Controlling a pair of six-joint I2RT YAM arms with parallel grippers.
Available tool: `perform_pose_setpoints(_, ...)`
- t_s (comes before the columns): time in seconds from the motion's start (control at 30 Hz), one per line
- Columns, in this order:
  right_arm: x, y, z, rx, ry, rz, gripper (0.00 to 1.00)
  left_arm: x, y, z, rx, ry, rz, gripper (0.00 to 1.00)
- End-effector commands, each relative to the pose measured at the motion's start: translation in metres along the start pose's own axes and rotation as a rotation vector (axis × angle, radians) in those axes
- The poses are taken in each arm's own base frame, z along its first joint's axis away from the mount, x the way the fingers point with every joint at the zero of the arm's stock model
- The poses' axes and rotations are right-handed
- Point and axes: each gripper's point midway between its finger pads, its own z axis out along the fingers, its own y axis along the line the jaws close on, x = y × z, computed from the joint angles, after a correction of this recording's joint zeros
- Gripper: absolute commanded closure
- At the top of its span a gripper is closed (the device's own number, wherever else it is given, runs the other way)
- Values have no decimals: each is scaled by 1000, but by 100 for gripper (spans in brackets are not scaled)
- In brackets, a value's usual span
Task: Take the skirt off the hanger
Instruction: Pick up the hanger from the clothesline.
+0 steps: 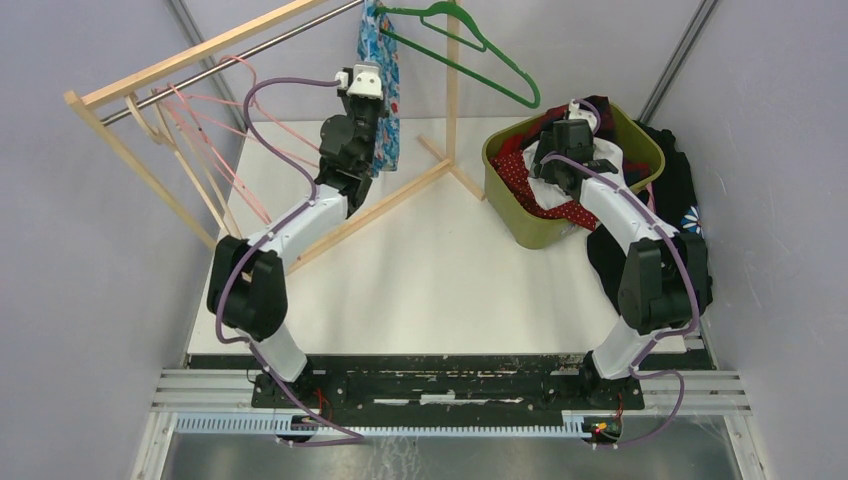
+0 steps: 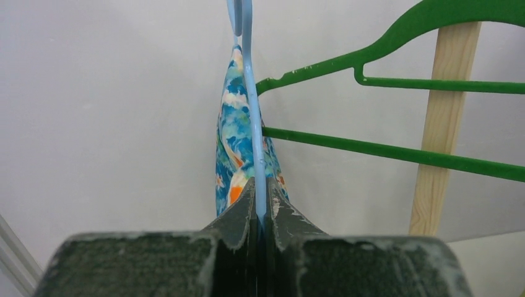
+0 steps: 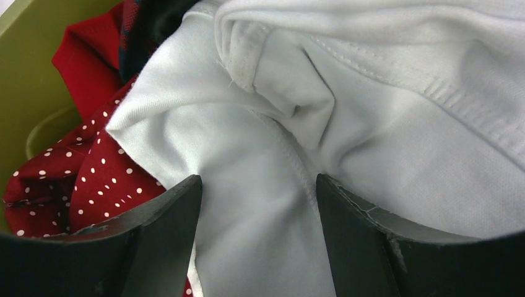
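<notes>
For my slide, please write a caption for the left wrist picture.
Left fingers pinch the blue hanger holding the patterned skirt, beside a green hanger.

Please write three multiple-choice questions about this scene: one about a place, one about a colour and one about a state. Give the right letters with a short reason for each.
1. Where is the right gripper?
A. Over the olive bin
B. At the metal rail
C. On the bare table

2. What colour is the hanger that the left gripper clamps?
A. Red
B. Light blue
C. Yellow

3. How does the right gripper stand?
A. Shut on a hanger
B. Shut on cloth
C. Open

Answers:
1 A: white cloth in the bin lies under it.
2 B: the blue bar runs between the shut fingers.
3 C: a wide gap separates its fingers.
</notes>
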Motion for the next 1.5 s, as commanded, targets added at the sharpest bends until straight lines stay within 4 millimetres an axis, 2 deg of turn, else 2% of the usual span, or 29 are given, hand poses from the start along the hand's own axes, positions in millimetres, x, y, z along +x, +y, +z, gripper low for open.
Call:
perform_pose_setpoints(0.0, 20, -11, 7, 40, 61, -29, 26, -86, 21, 9, -82, -305, 8, 97)
perform_pose_setpoints(0.17, 27, -11, 12, 45, 80, -33, 26, -88, 29, 1, -131, -353, -1, 97)
perform_pose_setpoints(0.4, 32, -11, 18, 52, 101, -43, 26, -106, 31, -8, -151, -412, 29, 97)
perform_pose_setpoints(0.8, 39, -10, 21, 46, 119, -43, 27, -74, 30, -30, -155, -333, 38, 97)
perform_pose_setpoints(0.93, 39, -10, 21, 45, 120, -42, 27, -71, 30, -40, -162, -317, 43, 97)
perform_pose_setpoints(1.23, 40, -12, 17, 44, 119, -35, 27, -78, 33, -65, -166, -292, 56, 97)
perform_pose_setpoints(1.47, 43, -7, 16, 20, 128, -17, 28, -99, 28, -63, -147, -351, 89, 97)
